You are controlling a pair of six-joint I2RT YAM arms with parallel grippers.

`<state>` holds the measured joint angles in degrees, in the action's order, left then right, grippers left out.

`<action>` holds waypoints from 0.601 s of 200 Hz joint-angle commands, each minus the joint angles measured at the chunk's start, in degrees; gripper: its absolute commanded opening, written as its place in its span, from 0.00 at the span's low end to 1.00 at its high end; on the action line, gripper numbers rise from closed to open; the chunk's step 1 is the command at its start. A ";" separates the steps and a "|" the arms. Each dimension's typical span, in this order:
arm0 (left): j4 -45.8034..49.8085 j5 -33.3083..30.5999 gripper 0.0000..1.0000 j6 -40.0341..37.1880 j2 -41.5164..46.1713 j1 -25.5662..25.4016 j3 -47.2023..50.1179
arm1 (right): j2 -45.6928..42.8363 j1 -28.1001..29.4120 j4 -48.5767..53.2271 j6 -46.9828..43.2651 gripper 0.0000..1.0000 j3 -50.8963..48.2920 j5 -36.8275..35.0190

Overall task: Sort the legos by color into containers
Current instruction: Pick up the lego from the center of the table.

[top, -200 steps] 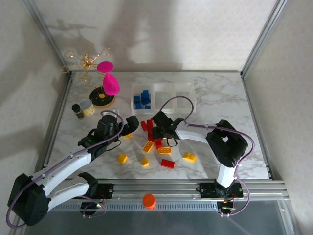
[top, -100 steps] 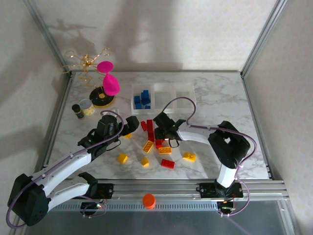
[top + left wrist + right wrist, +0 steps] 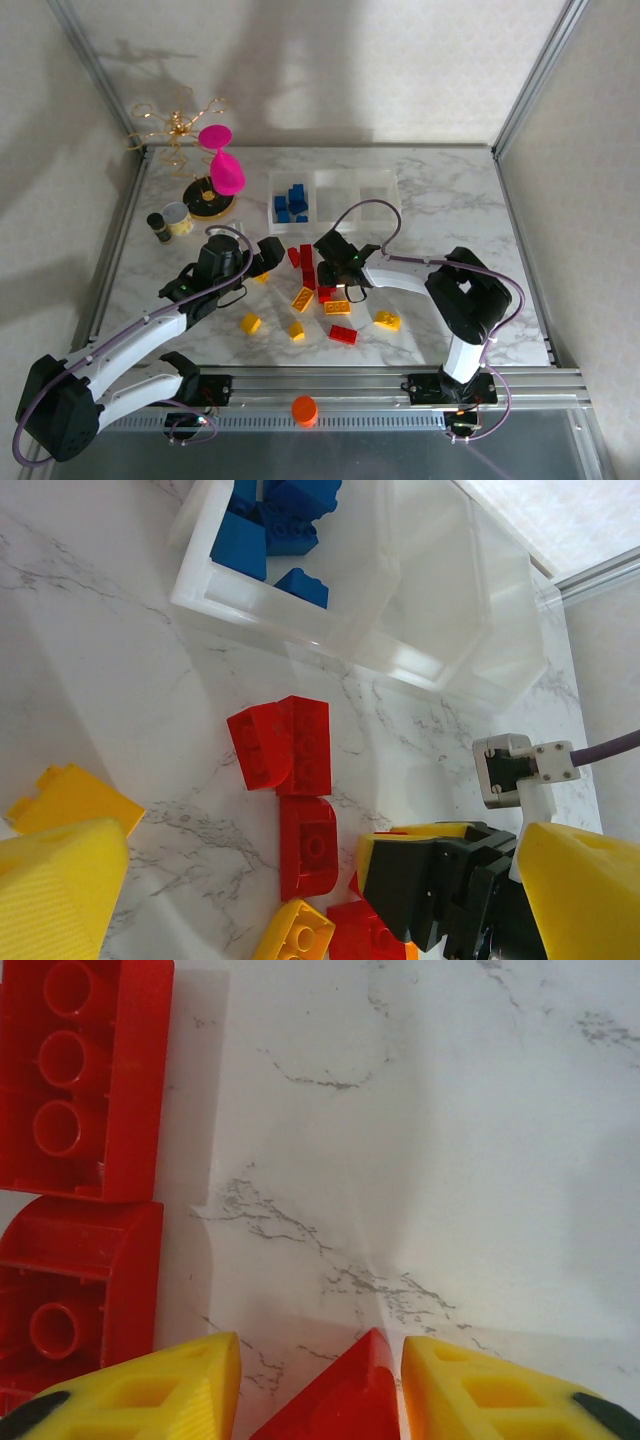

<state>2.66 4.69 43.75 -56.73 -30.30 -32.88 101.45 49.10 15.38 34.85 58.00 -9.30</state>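
The left gripper is spread wide, its yellow fingers at the lower corners. Between them on the marble counter, red legos lie touching, a yellow lego to their left. Beyond, the containers hold blue legos in one end bin. The right gripper sits low among the bricks.

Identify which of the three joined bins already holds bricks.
The leftmost bin in the top view: it holds blue bricks, while the middle bin and right bin are empty.
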 commanded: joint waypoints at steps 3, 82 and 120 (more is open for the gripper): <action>0.30 -1.32 1.00 -0.15 0.63 -0.46 -0.38 | -0.65 -0.41 1.51 0.55 0.42 1.22 -0.80; 0.51 -1.89 1.00 -0.70 1.30 -0.45 -0.30 | -0.89 -1.26 2.77 0.83 0.26 2.65 -1.16; 0.20 -1.89 1.00 -0.60 1.03 -0.41 -0.65 | -1.79 -1.55 3.63 0.78 0.20 3.44 -0.90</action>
<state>2.87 3.73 43.70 -56.23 -30.30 -32.88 101.45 48.14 17.06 35.42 59.57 -9.34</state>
